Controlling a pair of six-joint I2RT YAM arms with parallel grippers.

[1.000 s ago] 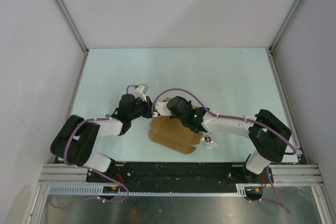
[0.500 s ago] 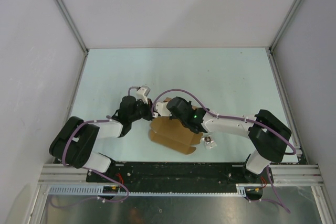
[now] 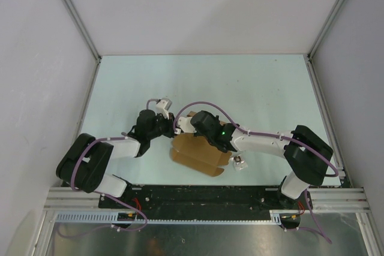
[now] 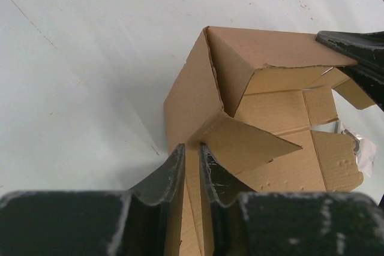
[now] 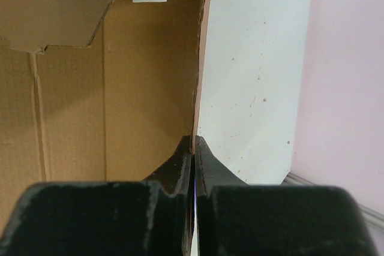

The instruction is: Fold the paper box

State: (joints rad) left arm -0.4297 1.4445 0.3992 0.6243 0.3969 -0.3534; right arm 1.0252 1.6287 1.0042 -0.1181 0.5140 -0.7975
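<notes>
The paper box (image 3: pixel 201 155) is brown cardboard, partly folded, with walls raised and flaps loose, lying near the table's front middle. My left gripper (image 3: pixel 171 129) reaches it from the left. In the left wrist view the gripper (image 4: pixel 192 148) is shut, its fingertips against the outside of an upright side wall of the box (image 4: pixel 264 76). My right gripper (image 3: pixel 191 122) comes from the right. In the right wrist view it (image 5: pixel 193 141) is shut tight on the edge of another upright wall of the box (image 5: pixel 120 88), beside the open inside. A right finger (image 4: pixel 360 52) shows in the left wrist view.
A tiny white-grey square object (image 3: pixel 239 162) lies on the table just right of the box; it also shows in the left wrist view (image 4: pixel 362 148). White enclosure walls and metal rails (image 3: pixel 324 106) bound the pale table (image 3: pixel 252 88).
The left arm's elbow has shifted slightly left and its wrist has turned a little. The box and the right arm have hardly moved.
</notes>
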